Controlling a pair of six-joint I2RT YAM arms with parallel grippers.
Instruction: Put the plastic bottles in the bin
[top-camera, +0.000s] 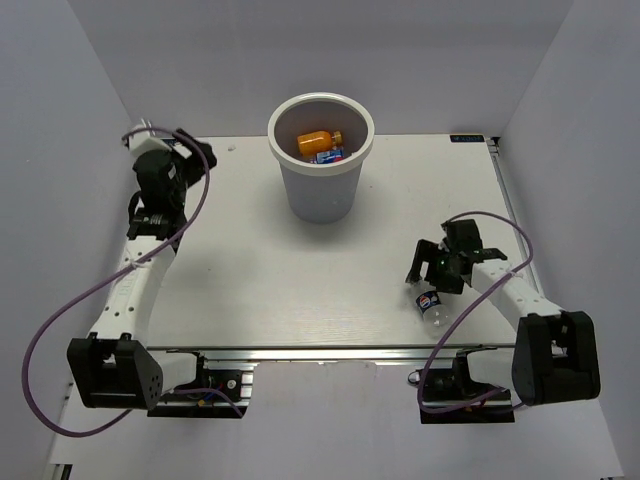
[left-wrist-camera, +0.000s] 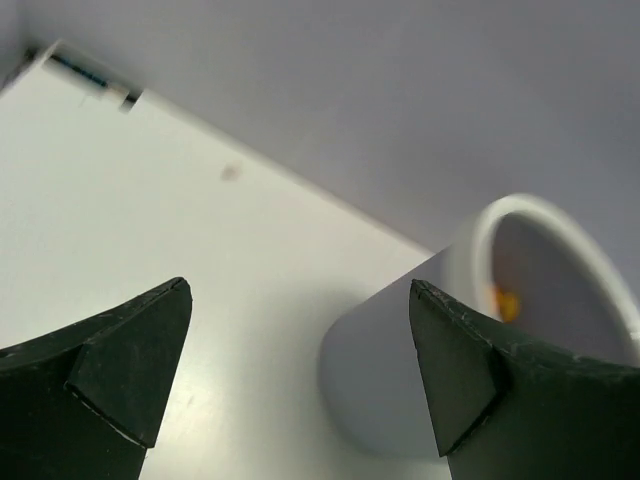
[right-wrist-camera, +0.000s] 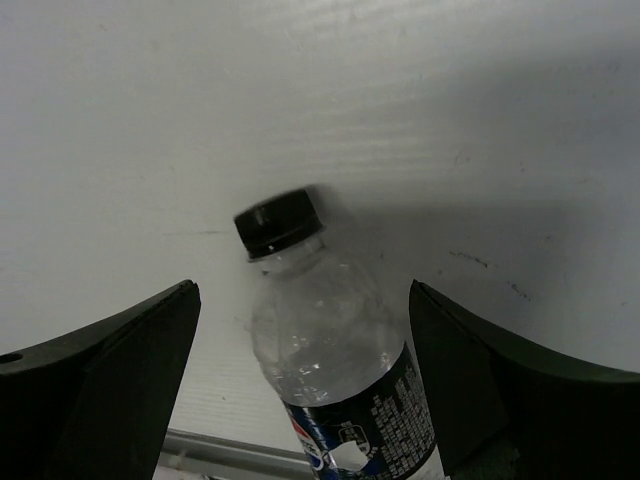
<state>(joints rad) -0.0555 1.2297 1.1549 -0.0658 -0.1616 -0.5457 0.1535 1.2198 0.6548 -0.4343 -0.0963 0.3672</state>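
The light-grey bin (top-camera: 322, 195) stands at the back middle of the table. Inside it lie a stubby orange bottle (top-camera: 320, 140) and a blue-labelled bottle (top-camera: 329, 156). My left gripper (top-camera: 200, 155) hovers open and empty to the left of the bin. In the left wrist view the left gripper (left-wrist-camera: 300, 300) faces the bin (left-wrist-camera: 390, 370), with a bit of orange (left-wrist-camera: 505, 303) showing past the rim. A clear bottle with a dark label and black cap (top-camera: 430, 304) lies near the table's front right edge. My right gripper (top-camera: 427, 276) is open just above it. In the right wrist view the bottle (right-wrist-camera: 330, 340) lies between the spread fingers, apart from both.
A metal rail (right-wrist-camera: 230, 455) runs along the table's near edge just beyond the bottle's base. White walls enclose the table on the left, back and right. Purple cables loop from both arms.
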